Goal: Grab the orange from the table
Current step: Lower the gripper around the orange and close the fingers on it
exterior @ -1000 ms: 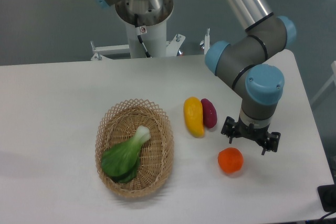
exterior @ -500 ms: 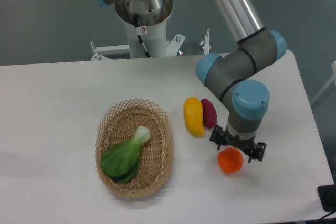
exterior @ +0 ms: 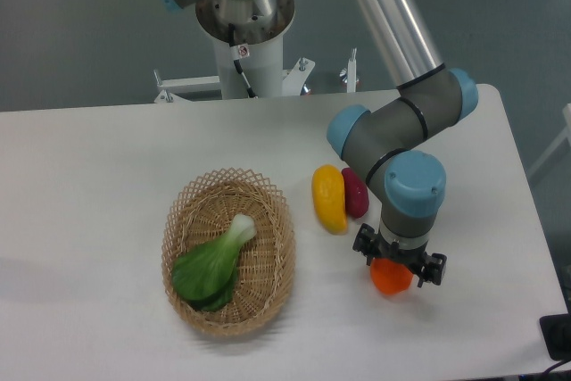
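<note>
The orange (exterior: 391,277) is a small round bright orange fruit on the white table (exterior: 89,176), at the front right. My gripper (exterior: 398,260) hangs directly over it and covers its top, with the fingers spread to either side. The jaws look open. Whether the fingers touch the fruit cannot be told. Only the lower half of the orange shows under the gripper.
A yellow mango-like fruit (exterior: 327,197) and a dark purple-red oblong fruit (exterior: 355,192) lie side by side just up and left of the gripper. A wicker basket (exterior: 228,249) holding a green leafy vegetable (exterior: 214,261) stands to the left. The table's right edge is near.
My gripper has moved left and down from beside the orange to directly over it. The orange and other items have not moved.
</note>
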Action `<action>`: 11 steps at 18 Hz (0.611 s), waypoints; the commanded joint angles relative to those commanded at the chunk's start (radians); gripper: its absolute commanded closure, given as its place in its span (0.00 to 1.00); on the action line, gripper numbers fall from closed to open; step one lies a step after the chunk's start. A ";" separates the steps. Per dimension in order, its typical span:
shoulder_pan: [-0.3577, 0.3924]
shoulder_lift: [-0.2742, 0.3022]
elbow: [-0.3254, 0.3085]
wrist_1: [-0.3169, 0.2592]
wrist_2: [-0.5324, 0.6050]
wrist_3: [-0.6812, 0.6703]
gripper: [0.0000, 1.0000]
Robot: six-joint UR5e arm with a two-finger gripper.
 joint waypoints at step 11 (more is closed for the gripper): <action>-0.014 -0.017 0.012 0.017 0.063 -0.034 0.44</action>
